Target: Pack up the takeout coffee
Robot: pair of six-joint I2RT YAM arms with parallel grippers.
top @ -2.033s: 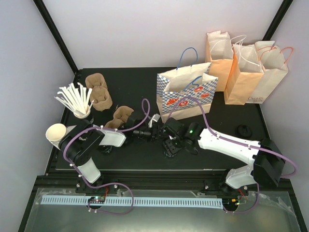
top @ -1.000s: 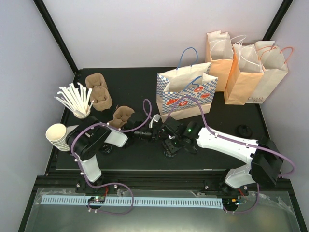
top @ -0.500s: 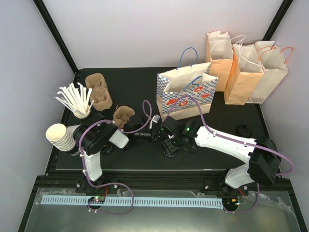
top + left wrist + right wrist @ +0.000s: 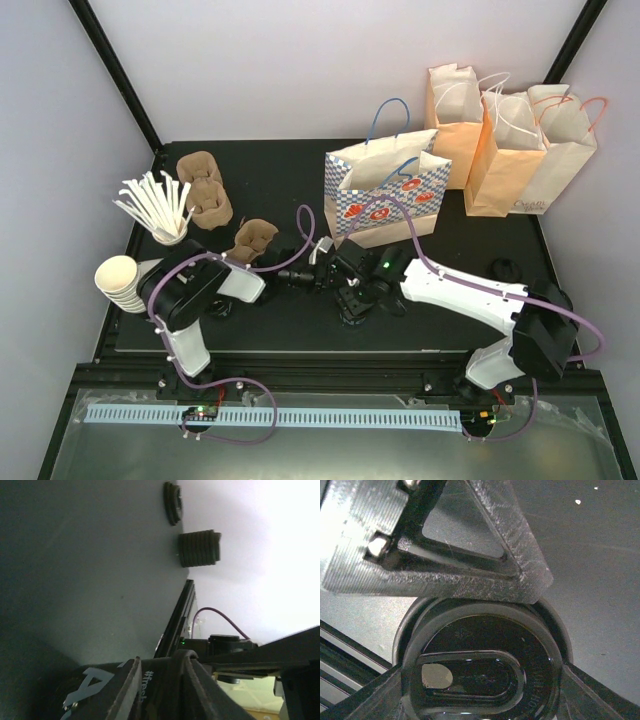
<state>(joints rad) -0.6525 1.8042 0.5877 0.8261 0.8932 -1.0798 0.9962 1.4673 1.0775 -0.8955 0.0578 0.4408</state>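
Overhead first: both arms meet at mid-table, and my right gripper (image 4: 352, 300) stands over the takeout coffee (image 4: 350, 310), a small black cup sitting on the black table (image 4: 280, 325) right under those fingers. My left gripper (image 4: 322, 277) hangs just beside them, on their left and slightly farther from me. It is right at the cup, though from up here I cannot tell how its fingers stand. A blue-patterned paper bag (image 4: 385, 200) stands beyond both sets of fingers. Left wrist next: two dark fingers (image 4: 131, 687) show at the bottom edge with only a narrow slot between them. Their tips are in view in front of the black cup, but I cannot tell whether they pinch anything. Far ahead of them on the table lie a loose black lid (image 4: 172, 502) and a ribbed black stack (image 4: 200, 548). Right wrist last: the cup's round lid fills the space between my fingers. The upper piece at its rim is my left gripper's finger; my right gripper's two fingers flank it at the bottom corners, so they are clamped on the cup.
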